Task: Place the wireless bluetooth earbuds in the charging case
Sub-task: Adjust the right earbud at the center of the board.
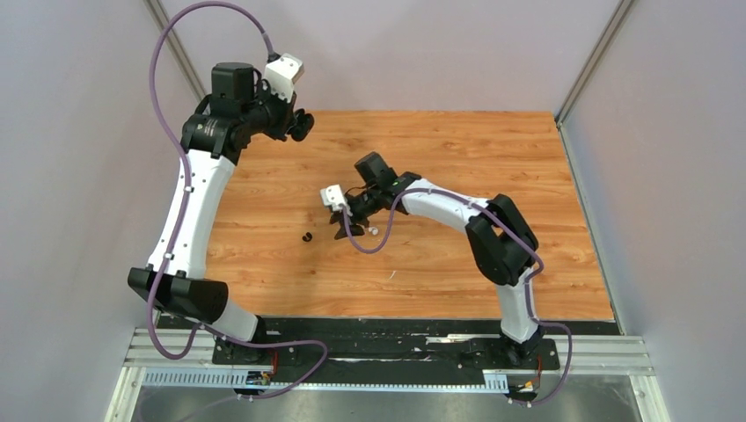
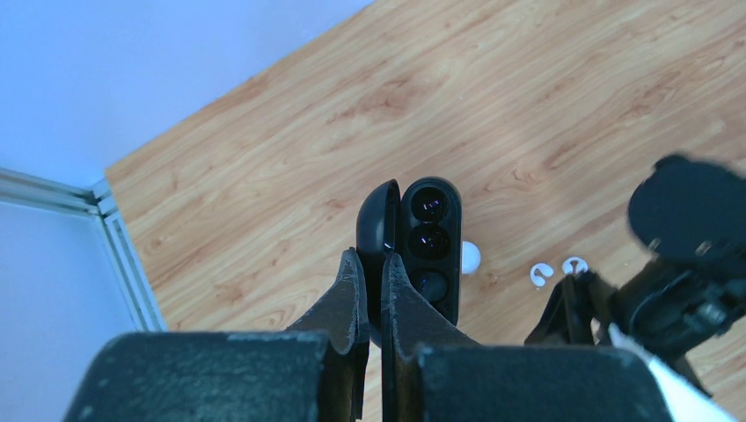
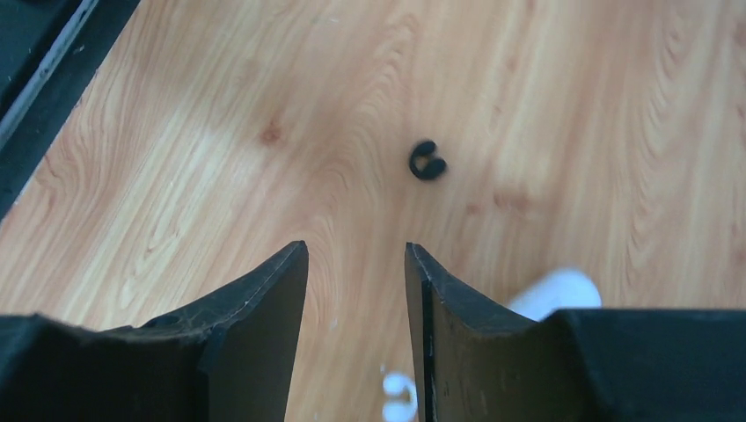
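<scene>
Overhead first, top view: the left arm is raised over the far-left corner of the tabletop, with the left jaws up off the wood. I judge this a presenting pose that keeps its load clear of the working area. The right jaws sit low over mid-tabletop, just beside one black earbud. A white speck lies just right of them, too small to identify.

Left wrist view: the left jaws are closed on the black charging case, apparently pinching its opened lid, so the wells face outward for loading. Count: one case with three dark glossy recesses in a row. I cannot tell whether any of them holds a bud. On the tabletop beyond lie two white earbuds, near each other. A white rounded object is half hidden behind the case and unidentified.

Right wrist view: the right jaws are parted with only bare wood between them, gripping nothing. The black earbud lies ahead of the tips, apart from them and roughly in line with the gap, likely lined up for a pick. Count: one black bud, plus blurred white patches at the lower edge.
</scene>
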{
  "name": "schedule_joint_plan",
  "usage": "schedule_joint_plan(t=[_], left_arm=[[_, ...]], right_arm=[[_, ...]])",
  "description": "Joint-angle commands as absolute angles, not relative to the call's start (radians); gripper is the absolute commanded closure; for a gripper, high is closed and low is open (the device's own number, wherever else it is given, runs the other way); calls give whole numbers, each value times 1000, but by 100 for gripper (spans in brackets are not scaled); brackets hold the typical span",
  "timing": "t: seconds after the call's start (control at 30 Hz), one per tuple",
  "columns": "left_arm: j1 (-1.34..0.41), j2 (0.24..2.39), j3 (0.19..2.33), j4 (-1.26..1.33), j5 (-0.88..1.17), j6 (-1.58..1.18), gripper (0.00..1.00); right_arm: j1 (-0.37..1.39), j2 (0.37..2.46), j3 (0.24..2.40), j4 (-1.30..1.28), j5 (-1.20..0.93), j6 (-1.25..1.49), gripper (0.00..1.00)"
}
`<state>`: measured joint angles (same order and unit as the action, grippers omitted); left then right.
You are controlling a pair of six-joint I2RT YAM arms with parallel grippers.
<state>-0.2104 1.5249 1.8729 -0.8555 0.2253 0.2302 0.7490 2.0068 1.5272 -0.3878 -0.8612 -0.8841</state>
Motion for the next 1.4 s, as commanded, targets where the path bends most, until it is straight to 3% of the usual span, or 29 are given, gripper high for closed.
schedule_joint_plan(t=[0.0, 0.77, 1.37], left_arm=[[-187, 1479, 1876, -838, 216, 236, 100], [-181, 1397, 1811, -828, 243, 213, 100], [-179, 1377, 1782, -826, 259, 210, 100]], right_arm=[[827, 2093, 1598, -439, -915, -1168, 54], [881, 2308, 1789, -359, -771, -1164, 46], [887, 2390, 1873, -415, -716, -1181, 53]])
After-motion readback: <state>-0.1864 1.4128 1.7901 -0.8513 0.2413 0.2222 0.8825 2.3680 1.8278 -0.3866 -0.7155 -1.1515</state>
